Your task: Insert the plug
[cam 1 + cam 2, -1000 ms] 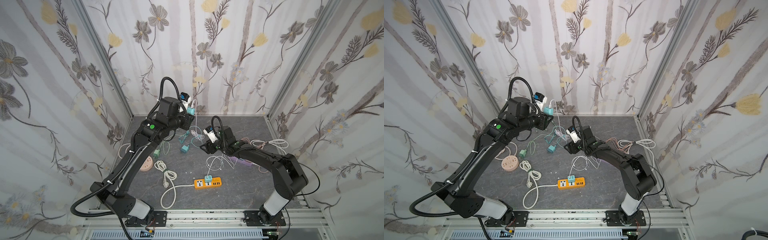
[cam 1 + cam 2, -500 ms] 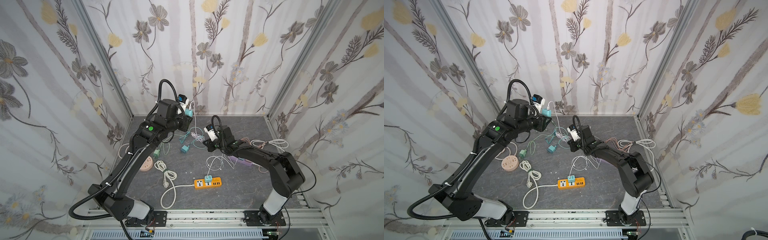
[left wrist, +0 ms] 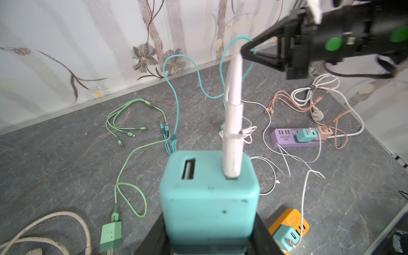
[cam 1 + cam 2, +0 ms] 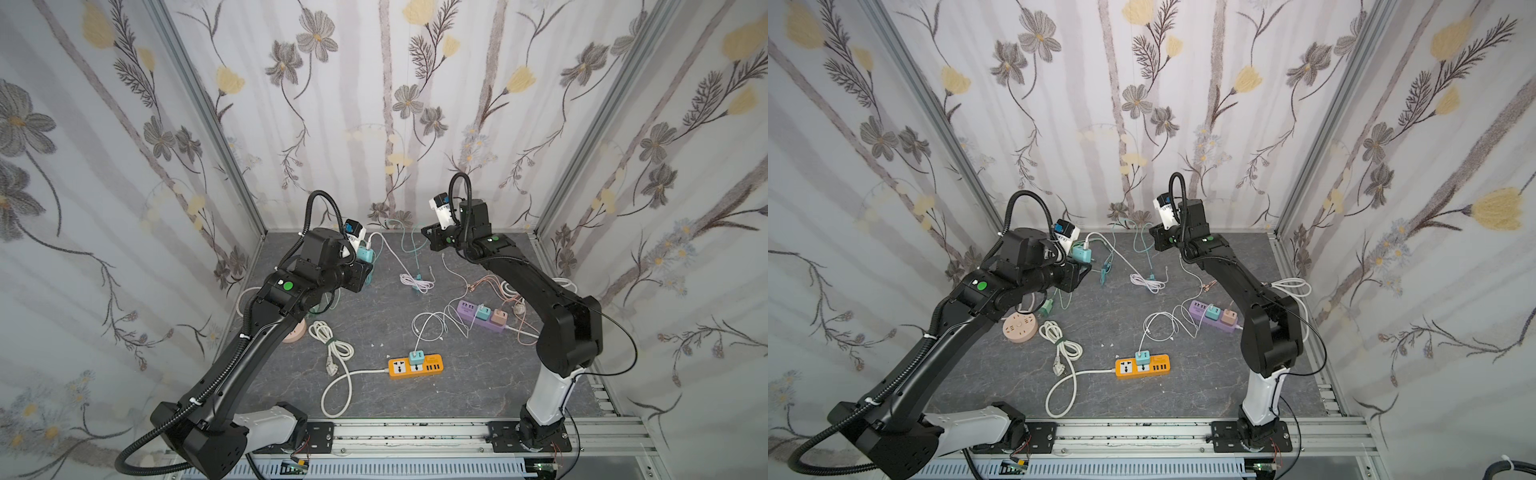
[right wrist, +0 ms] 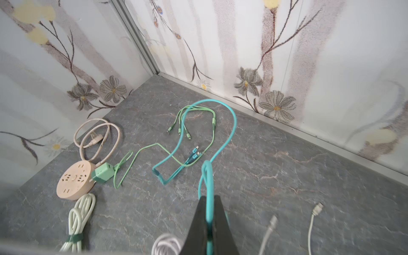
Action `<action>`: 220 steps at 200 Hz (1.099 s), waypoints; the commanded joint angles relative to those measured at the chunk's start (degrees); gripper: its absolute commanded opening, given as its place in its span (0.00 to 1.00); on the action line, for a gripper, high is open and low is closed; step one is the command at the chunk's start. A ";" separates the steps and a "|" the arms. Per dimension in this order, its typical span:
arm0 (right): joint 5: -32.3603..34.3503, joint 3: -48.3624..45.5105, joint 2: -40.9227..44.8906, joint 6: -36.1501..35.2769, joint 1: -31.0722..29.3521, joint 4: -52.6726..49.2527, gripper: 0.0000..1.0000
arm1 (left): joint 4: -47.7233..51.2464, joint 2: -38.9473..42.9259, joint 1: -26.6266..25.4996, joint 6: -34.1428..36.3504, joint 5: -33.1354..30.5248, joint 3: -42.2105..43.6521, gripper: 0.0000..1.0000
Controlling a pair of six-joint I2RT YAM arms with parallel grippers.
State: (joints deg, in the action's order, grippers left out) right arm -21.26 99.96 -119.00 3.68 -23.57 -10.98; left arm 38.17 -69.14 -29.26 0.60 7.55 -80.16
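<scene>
While L gripper (image 3: 208, 240) clamps teal charger (image 3: 208, 198), white plug (image 3: 231, 136) sits in one port; second port (image 3: 188, 169) empty. R gripper (image 5: 208, 207) pinched shut on teal cable (image 5: 229, 132), raised, apart from charger. Its plug end not visible. Insertion not yet done; alignment w/ free port left.

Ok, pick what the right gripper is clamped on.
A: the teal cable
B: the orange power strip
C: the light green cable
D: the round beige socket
A: in the right wrist view the right gripper is shut, with the teal cable running out from between its fingers.
</scene>
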 commanded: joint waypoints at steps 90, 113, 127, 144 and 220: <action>-6.52 19.94 -16.82 5.78 -10.90 -0.29 0.00 | -6.34 3.71 0.06 0.75 7.10 1.15 0.20; -6.76 19.62 -17.74 6.37 -10.97 -2.05 0.00 | -6.10 3.53 0.08 0.63 6.86 1.64 0.21; -7.03 18.35 -17.99 6.42 -10.97 -2.55 0.00 | -6.10 3.34 0.08 0.57 6.67 1.82 0.21; -7.67 16.08 -18.02 7.56 -11.05 -2.33 0.02 | -6.01 2.65 0.08 0.54 7.06 1.69 0.21; -7.27 -5.52 2.51 9.76 -4.87 -2.13 0.68 | -3.68 -2.80 -0.52 5.95 11.52 0.83 0.21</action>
State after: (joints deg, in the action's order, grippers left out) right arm -28.14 101.75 -126.41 12.32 -31.51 -14.94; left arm 34.79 -70.78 -29.47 2.46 16.93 -79.07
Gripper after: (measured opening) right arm 0.632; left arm 0.416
